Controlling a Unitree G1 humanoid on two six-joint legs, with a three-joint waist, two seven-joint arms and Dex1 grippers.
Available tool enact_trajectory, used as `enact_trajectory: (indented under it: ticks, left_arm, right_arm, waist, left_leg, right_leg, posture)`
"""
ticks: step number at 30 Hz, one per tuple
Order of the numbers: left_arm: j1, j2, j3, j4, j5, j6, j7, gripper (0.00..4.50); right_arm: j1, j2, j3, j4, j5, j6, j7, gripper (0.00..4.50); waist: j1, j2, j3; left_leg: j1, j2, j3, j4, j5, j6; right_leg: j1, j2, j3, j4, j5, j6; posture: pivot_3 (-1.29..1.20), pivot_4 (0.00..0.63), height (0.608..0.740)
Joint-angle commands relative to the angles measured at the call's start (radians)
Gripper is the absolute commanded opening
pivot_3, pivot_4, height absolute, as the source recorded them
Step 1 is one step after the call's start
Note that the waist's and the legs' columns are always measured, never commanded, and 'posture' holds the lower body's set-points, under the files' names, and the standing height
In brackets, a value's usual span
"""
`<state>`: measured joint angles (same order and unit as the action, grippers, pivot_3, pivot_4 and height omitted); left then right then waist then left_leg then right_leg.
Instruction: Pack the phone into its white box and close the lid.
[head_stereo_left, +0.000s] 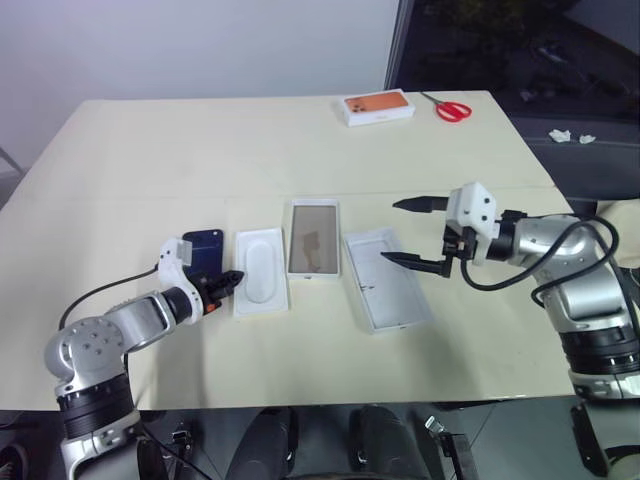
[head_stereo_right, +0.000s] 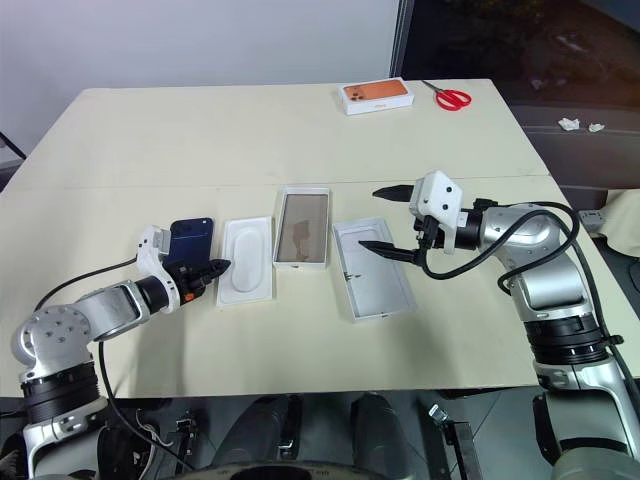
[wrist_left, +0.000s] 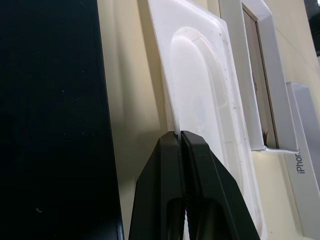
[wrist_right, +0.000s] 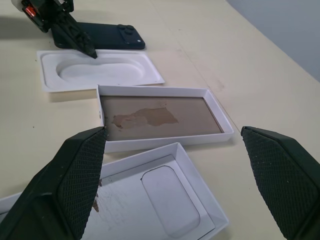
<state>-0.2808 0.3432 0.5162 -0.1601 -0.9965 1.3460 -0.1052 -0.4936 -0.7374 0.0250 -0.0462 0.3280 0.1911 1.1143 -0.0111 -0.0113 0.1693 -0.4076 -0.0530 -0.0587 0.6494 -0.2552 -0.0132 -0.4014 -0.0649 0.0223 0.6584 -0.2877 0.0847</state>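
A cream table (head_stereo_left: 250, 140) carries the parts of a phone package laid out in a row, four flat pieces side by side near its front edge. Furthest toward the robot's right lies the lid (head_stereo_left: 388, 279), open side up, plain white inside. Beside it sits the white box (head_stereo_left: 314, 240), a shallow tray with a shiny tan floor and nothing in it. Next comes a thin white insert (head_stereo_left: 261, 271) with an oval recess, and beyond that, at the robot's far left, the phone (head_stereo_right: 191, 239), dark navy and flat on the table, just beside the insert and well apart from the box.

The insert lies between phone and box. The left gripper (wrist_left: 180, 136) has its two black fingers pressed together at the insert's edge nearest the phone, pinching that thin rim, in the narrow strip of table between insert and phone.

The right gripper (head_stereo_left: 412, 232) hangs above the lid with its fingers spread wide, holding nothing.

At the table's far edge stand an orange-topped white box (head_stereo_left: 379, 107) and, just beside it, red-handled scissors (head_stereo_left: 449, 108), both well apart from the row.
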Motion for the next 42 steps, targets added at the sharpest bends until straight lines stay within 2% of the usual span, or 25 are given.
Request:
enact_trajectory:
  ticks: [1,11,16,18,24,33,37,42]
  left_arm:
    - [0.005,0.004,0.030,0.006,-0.016,0.006,0.014,0.05]
    - [-0.027,0.002,0.182,0.087,-0.198,0.011,0.065,0.05]
    - [-0.026,0.001,0.200,0.119,-0.282,0.006,0.106,0.05]
    - [-0.029,-0.010,0.218,0.143,-0.378,0.001,0.130,0.05]
    - [-0.010,0.009,0.201,0.165,-0.549,-0.053,0.215,0.05]
    - [0.002,0.105,0.136,0.172,-0.677,-0.148,0.275,0.05]
    - [-0.016,0.180,0.135,0.211,-0.685,-0.182,0.227,0.05]
    - [-0.028,0.279,0.134,0.266,-0.681,-0.182,0.168,0.05]
  right_arm:
    - [-0.018,-0.006,-0.021,-0.041,0.010,-0.002,-0.004,4.50]
    - [-0.013,-0.005,-0.019,-0.052,0.009,0.006,-0.008,4.50]
    - [-0.012,-0.004,-0.015,-0.049,0.005,0.003,-0.010,4.50]
    - [-0.013,-0.002,-0.013,-0.048,0.004,0.003,-0.010,4.50]
    - [-0.007,0.002,-0.010,-0.051,0.005,0.004,-0.012,4.50]
    - [0.002,0.035,0.019,-0.066,0.006,0.020,-0.025,4.50]
    - [-0.009,0.092,0.120,-0.091,-0.019,0.079,-0.032,4.50]
    - [-0.082,0.194,0.244,-0.031,-0.094,0.126,-0.066,4.50]
  waist:
    - [0.000,0.000,0.000]
    - [0.000,0.000,0.000]
    - [0.001,0.000,0.000]
    - [0.001,-0.001,0.000]
    - [0.001,-0.001,0.000]
    - [0.000,-0.001,0.000]
    - [-0.002,-0.001,0.000]
    - [-0.002,-0.001,0.000]
  left_leg:
    - [0.000,0.000,0.000,0.000,0.000,0.000]
    - [0.000,0.000,0.000,0.000,0.000,0.000]
    - [0.000,0.000,0.000,0.000,0.000,0.000]
    - [0.000,0.000,0.000,0.000,0.000,0.000]
    - [0.000,0.000,0.000,0.000,0.000,0.000]
    - [0.000,0.000,0.000,0.000,0.000,0.000]
    - [0.000,0.000,0.000,-0.001,0.000,-0.001]
    - [-0.001,0.000,0.000,-0.001,0.004,-0.006]
  right_leg:
    - [0.000,0.000,0.000,0.000,0.000,0.000]
    - [0.000,0.000,0.000,0.000,0.000,0.000]
    - [0.000,0.000,0.000,0.000,0.000,0.000]
    - [0.000,0.000,0.000,0.000,0.000,0.000]
    - [0.000,0.000,0.000,0.000,0.000,0.000]
    - [-0.001,0.000,0.000,0.000,0.000,0.000]
    - [-0.002,0.000,0.000,0.001,0.000,0.000]
    - [-0.003,0.000,0.001,0.002,0.000,0.000]
  posture:
    - [0.00,0.150,0.740]
    - [0.00,0.150,0.740]
    - [0.00,0.150,0.740]
    - [0.00,0.150,0.740]
    - [0.00,0.150,0.740]
    - [0.00,0.150,0.740]
    - [0.00,0.150,0.740]
    - [0.00,0.150,0.740]
